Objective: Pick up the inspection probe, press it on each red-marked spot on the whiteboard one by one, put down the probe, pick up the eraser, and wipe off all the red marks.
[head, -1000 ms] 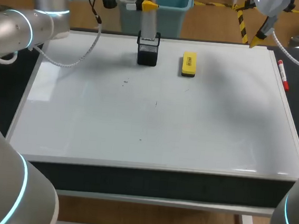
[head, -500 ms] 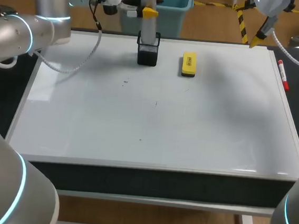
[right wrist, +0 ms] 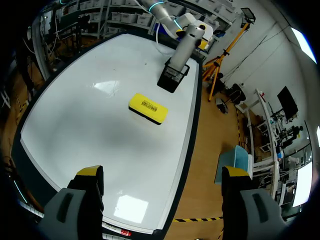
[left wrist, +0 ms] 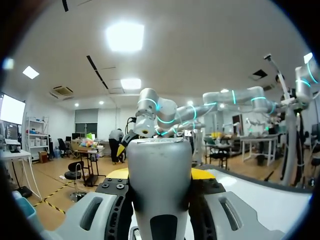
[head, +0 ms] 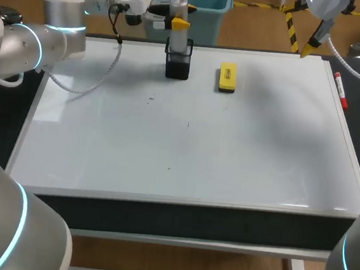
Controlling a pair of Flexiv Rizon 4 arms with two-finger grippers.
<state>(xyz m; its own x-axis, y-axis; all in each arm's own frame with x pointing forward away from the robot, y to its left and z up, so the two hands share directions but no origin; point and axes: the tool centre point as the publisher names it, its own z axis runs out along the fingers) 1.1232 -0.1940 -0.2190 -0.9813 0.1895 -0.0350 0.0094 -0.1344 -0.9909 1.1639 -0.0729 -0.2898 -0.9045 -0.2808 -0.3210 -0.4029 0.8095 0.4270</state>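
Inspection probe [head: 178, 34]: rigid, smooth grey cylinder, probably light and slippery. It stands between the left gripper [head: 180, 16] fingers, which clamp its upper barrel. The black holder [head: 178, 66] sits below them. Right gripper [right wrist: 160, 184]: fingers apart, empty.

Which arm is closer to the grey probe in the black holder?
Left. The left gripper clasps the probe; the right gripper hangs by the whiteboard's far right corner, past the eraser.

Whiteboard [head: 241, 160], w/ black holder [head: 178, 66], yellow eraser [head: 227, 78], red marker [head: 340, 90]
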